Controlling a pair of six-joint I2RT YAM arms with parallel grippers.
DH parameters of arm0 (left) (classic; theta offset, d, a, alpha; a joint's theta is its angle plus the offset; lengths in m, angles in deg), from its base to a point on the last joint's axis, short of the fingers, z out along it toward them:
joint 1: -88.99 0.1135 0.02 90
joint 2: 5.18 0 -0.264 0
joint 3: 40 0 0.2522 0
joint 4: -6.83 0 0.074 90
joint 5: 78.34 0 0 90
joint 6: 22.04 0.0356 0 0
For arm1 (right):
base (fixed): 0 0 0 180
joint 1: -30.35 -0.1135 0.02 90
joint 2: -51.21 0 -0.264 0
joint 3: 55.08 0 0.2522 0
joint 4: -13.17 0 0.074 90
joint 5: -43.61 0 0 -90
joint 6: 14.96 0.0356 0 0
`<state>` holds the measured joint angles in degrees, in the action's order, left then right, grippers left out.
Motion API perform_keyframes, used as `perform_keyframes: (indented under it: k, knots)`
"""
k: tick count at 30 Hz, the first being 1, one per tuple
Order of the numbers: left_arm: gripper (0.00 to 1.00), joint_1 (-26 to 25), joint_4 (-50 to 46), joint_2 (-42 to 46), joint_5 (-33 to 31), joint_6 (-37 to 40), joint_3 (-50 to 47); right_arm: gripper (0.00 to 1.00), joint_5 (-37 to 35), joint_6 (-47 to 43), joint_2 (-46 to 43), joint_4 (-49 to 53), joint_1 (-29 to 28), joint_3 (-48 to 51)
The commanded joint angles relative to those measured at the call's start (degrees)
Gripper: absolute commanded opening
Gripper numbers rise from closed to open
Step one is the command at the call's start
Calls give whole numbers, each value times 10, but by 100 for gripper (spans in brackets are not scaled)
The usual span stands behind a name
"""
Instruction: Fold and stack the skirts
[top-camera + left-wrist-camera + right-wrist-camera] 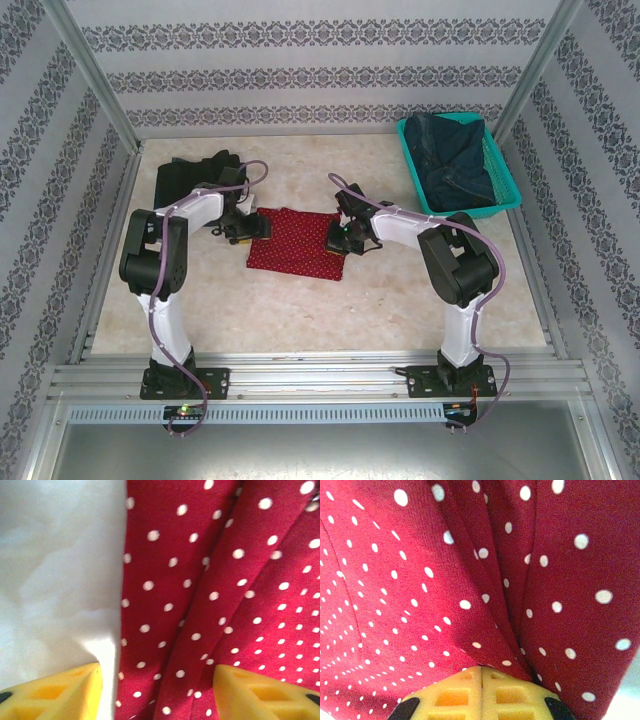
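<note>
From above, the red skirt (295, 240) lay spread flat in the middle of the table (300, 310). The left gripper (240, 232) was at its left edge and the right gripper (340, 238) at its right edge. That high view also took in a black skirt (180, 178) behind the left arm and a denim skirt (455, 150) heaped in the teal basket (470, 210) at the far right. The left wrist camera showed what the overhead one could not. Its yellow fingers (60, 692) stood well apart, straddling the skirt's edge where dotted cloth met bare tabletop, and gripped nothing. The right wrist camera showed that arm's fingers (455, 695) pressed together, with folds of the red cloth gathered into the pinch.
</note>
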<state>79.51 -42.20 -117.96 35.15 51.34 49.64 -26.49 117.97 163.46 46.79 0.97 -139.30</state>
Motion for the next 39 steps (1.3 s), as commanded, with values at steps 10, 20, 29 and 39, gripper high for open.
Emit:
perform_keyframes:
  k: [10, 20, 29, 39]
  knots:
    - [24, -10, 20, -4, 58, 5, 1, 0, -12, 1, 26, 8, 0, 6]
    - [11, -12, -70, -21, -116, 12, 40, 1, -15, 9, 18, 2, 0, 12]
    - [0, -34, -57, -22, -187, 14, 24, 12, 2, 24, -1, -14, 1, 6]
    - [0, -65, -51, -19, -318, 28, 37, 58, -78, 15, -107, 5, 3, -3]
